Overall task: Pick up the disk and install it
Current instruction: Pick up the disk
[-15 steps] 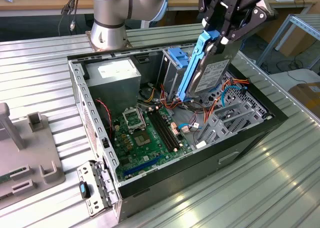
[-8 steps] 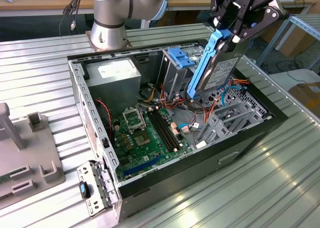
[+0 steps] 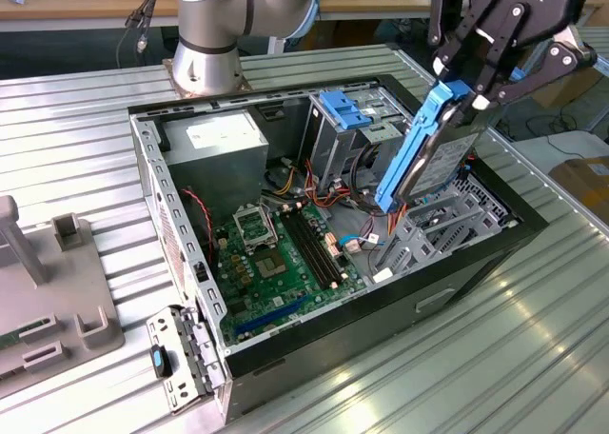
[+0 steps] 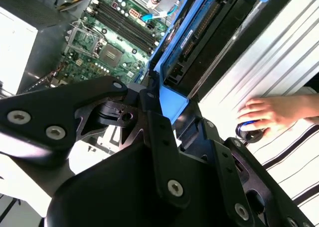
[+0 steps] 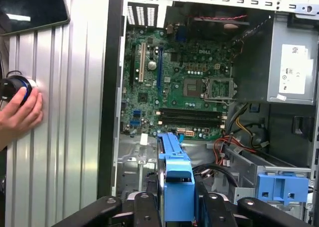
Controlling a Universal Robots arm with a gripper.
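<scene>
One tool (image 3: pixel 460 93) clamped on tilted disk (image 3: pixel 423 158) above case (image 3: pixel 381 331).

A ribbed metal bench (image 3: pixel 533 358) filled the exterior view. An open PC case (image 3: pixel 381 325) lay on its side at the centre of the frame, reaching toward the right. The arm's base (image 3: pixel 203 68) stood at the upper middle, just behind the case. A grey fixture (image 3: pixel 57 301) sat at the left edge. In the first wrist view a hand (image 5: pixel 20 115) rested on a round knob (image 5: pixel 11 87) on the bench, near the case.
</scene>
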